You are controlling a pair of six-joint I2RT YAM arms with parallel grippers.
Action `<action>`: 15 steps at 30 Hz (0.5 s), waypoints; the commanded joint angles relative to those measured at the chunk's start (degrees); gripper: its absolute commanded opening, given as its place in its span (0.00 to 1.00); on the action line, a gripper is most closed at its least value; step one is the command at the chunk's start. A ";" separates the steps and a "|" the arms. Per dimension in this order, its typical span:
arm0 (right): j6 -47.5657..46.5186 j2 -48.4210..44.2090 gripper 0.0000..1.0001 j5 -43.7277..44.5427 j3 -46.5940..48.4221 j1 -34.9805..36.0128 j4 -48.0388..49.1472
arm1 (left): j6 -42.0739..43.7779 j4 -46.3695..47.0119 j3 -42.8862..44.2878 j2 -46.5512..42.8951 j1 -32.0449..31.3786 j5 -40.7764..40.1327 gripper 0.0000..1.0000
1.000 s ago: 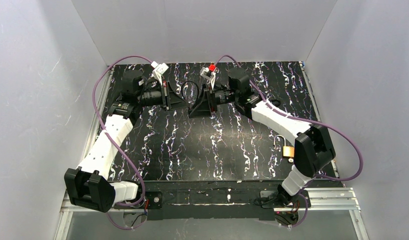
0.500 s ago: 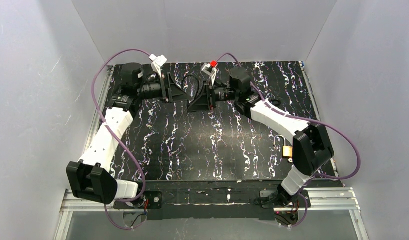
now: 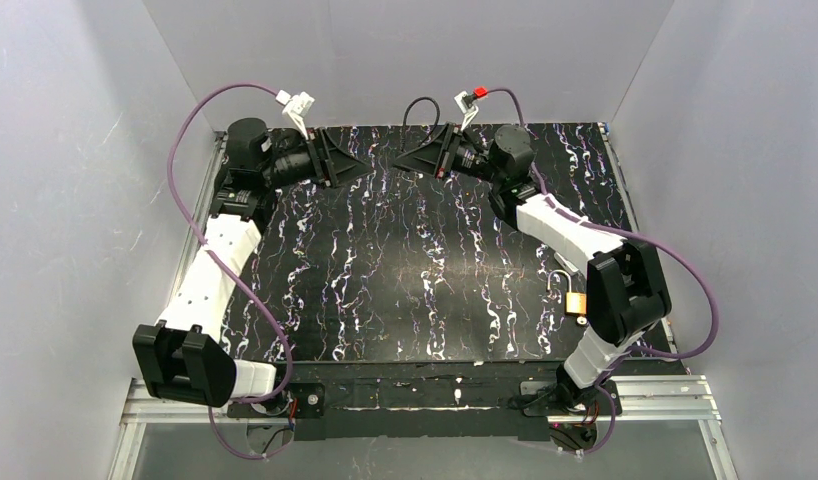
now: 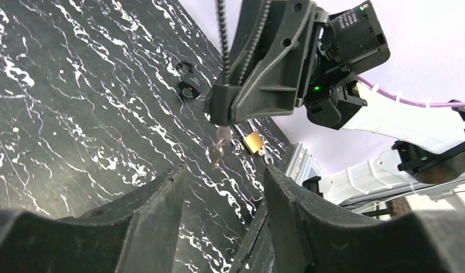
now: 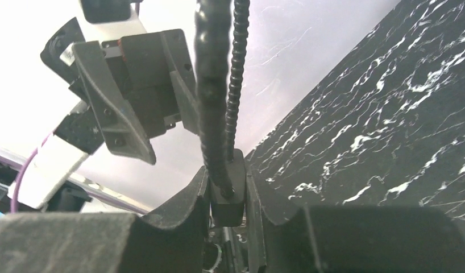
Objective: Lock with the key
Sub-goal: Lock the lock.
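**Right jaws holding the target**

So the small brass-gold padlock (image 3: 577, 301) lies at lower right of the top view, shackle pointing up-frame, beside the right arm's elbow (image 3: 625, 295). Top centre, the right gripper (image 3: 405, 162) has jaws clamped on a black block with beaded cable (image 5: 228, 205), silver keys (image 4: 219, 149) dangling. The left gripper (image 4: 224, 176): jaws apart, empty. Right arm's probably nearer the padlock.

Left arm (image 3: 213, 268) and right arm (image 3: 563, 228) outstretched, wrists facing; left fingers (image 4: 145, 213) apart, right fingers (image 5: 182, 207) clamped.
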 commanded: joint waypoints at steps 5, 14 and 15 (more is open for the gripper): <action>7.54 0.08 0.01 4.59 0.70 0.90 4.21 | 8.77 1.70 1.08 -0.70 -6.56 -4.88 0.43; 8.54 0.61 0.01 4.88 1.49 2.15 4.14 | 11.60 1.38 2.33 1.46 -9.48 -8.05 0.33; 8.62 0.57 0.01 4.87 1.51 2.16 4.32 | 11.82 1.14 2.46 1.70 -9.60 -8.43 0.32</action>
